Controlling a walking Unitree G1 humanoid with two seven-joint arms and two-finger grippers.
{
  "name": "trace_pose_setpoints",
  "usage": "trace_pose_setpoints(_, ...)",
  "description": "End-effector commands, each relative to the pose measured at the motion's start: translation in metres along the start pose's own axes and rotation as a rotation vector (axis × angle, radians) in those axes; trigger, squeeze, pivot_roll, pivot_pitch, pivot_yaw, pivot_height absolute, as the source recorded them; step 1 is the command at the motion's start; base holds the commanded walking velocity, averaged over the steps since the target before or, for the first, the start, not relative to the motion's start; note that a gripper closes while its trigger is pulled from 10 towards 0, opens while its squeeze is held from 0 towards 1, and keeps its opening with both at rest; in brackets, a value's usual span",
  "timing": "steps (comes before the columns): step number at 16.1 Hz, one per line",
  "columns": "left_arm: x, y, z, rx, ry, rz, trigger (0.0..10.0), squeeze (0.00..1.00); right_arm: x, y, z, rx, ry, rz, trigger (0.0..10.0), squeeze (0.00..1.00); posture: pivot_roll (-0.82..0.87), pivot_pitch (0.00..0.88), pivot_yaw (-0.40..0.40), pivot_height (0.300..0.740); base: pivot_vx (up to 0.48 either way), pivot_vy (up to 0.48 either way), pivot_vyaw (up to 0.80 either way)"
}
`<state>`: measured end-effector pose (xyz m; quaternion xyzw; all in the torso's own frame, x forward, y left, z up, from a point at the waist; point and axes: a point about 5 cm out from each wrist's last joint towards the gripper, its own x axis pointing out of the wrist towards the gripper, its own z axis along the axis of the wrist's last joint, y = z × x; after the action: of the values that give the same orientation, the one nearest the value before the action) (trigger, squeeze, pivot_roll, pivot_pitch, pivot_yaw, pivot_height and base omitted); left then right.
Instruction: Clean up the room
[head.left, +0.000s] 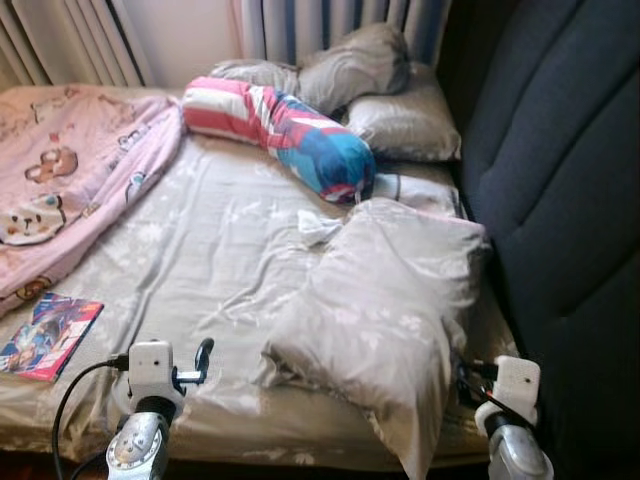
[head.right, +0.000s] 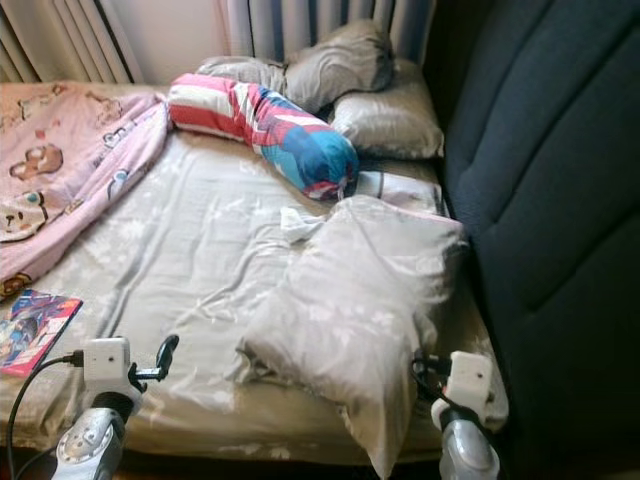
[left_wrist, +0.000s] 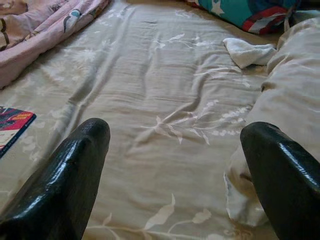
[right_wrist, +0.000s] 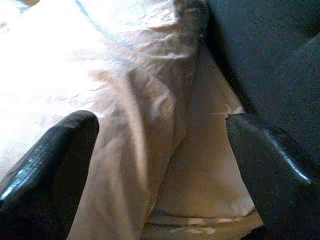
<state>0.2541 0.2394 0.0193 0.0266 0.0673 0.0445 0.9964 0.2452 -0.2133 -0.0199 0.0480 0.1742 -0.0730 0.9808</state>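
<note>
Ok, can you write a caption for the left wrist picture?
Open left gripper hovering over the beige bedsheet, big pillow beside it, a magazine nearby.

Daylit bedroom: bed (head.left: 200, 250) under grey floral sheet, dark padded headboard (head.left: 560, 200) at right, striped curtains (head.left: 340, 25) far behind.

Two silver arms carry white boxy wrist housings, a black cable looping behind the left gripper (head.left: 203, 358), whose glossy black fingers (left_wrist: 65, 185) look rounded.

Bed (head.left: 200, 250) w/ pillows (head.left: 385, 310), blanket (head.left: 70, 170), book (head.left: 48, 336)
</note>
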Motion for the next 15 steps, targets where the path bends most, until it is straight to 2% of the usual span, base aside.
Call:
trace_pose_setpoints(1,-0.003,0.001,-0.005,0.010,0.033,-0.011,10.0,0.00,0.002,0.008,-0.001,0.022,0.019,0.044,10.0,0.00,0.09,0.112,-0.006,0.670,0.000,0.000,0.00)
trace_pose_setpoints(3,-0.003,0.002,-0.005,0.016,0.035,-0.019,10.0,0.00,0.007,0.019,0.002,0.047,0.036,0.131,10.0,0.00,0.09,0.116,0.000,0.670,0.000,0.000,0.00)
trace_pose_setpoints(4,-0.003,0.002,-0.004,0.021,0.035,-0.025,10.0,0.00,0.011,0.030,0.004,0.018,0.065,0.214,10.0,0.00,0.10,0.121,0.004,0.670,0.000,0.000,0.00)
trace_pose_setpoints(5,-0.003,0.002,-0.004,0.022,0.035,-0.026,10.0,0.00,0.013,0.033,0.006,0.002,0.073,0.231,10.0,0.00,0.10,0.123,0.003,0.670,0.000,0.000,0.00)
trace_pose_setpoints(10,0.000,0.002,-0.001,0.017,0.029,-0.023,10.0,0.00,0.020,0.022,0.016,-0.016,0.057,0.084,10.0,0.00,0.11,0.120,-0.005,0.660,0.000,0.000,0.00)
trace_pose_setpoints(13,0.000,-0.003,-0.004,0.011,0.039,-0.034,10.0,0.00,0.017,0.019,0.010,-0.029,0.079,0.076,10.0,0.00,0.10,0.125,-0.008,0.625,0.000,0.000,0.00)
trace_pose_setpoints(15,-0.001,-0.005,-0.005,0.009,0.041,-0.038,10.0,0.00,0.016,0.023,0.009,-0.031,0.059,0.099,10.0,0.00,0.10,0.130,-0.011,0.620,0.000,0.000,0.00)
